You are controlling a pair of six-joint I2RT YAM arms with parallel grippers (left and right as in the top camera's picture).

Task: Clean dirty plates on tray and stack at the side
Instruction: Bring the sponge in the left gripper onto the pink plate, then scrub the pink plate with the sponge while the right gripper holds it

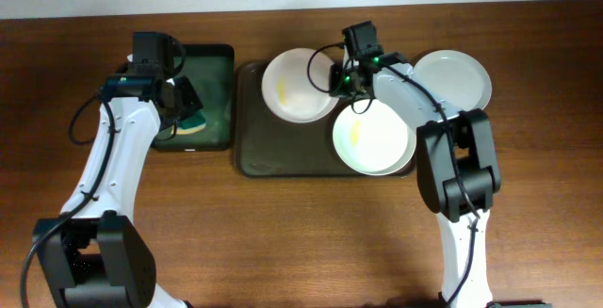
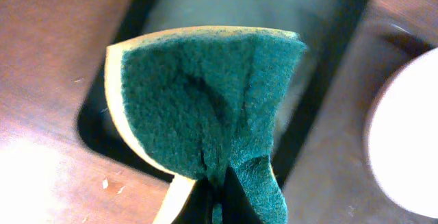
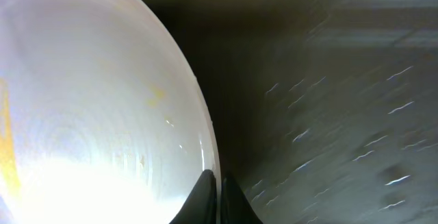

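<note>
The brown wooden worktop (image 1: 283,233) runs up to a pale wall, and the dark tray (image 1: 283,162) lies across its middle with its long axis running left to right. The tray holds two plates. The rear plate (image 1: 294,87) sits toward its back left, and the front plate (image 1: 374,143) sits at its front right, lapping over the tray's right edge. Both show a yellowish smear. A third plate (image 1: 457,77) rests on the bare wood just right of the tray. My right pincer (image 1: 344,82) is at the rear plate's right rim. The plate spreads away to my left, and being round it has no long axis to line up on. In the wrist view my fingertips are drawn narrow, with the rim running in between them, so I judge that I am pinching that edge. My left pincer (image 1: 184,101) is clamped on a folded green and yellow sponge (image 2: 205,101), which hangs over the black-green bin (image 1: 219,63) left of the tray. Nothing else shows in the part of the bin I can see. The right arm is plainly the nearer one to the rear plate. The sponge sits well apart from it and would have to cross the tray's left rim, moving rightward, to reach the smear. I take that to be the next move.
</note>
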